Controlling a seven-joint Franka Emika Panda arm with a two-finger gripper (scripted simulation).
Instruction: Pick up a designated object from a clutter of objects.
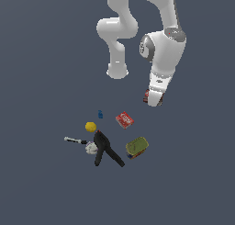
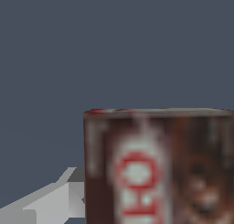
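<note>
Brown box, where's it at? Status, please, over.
Gripper shut on the brown box. Box sits apart from the clutter: red box, green-topped can, yellow ball. Nothing in the way.

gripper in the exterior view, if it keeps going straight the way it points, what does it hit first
The gripper points downward and already has the dark brown box at its fingers. Beyond that, only bare floor seems to lie in line; the green-topped can looks off to the side, though depth is unclear.
</note>
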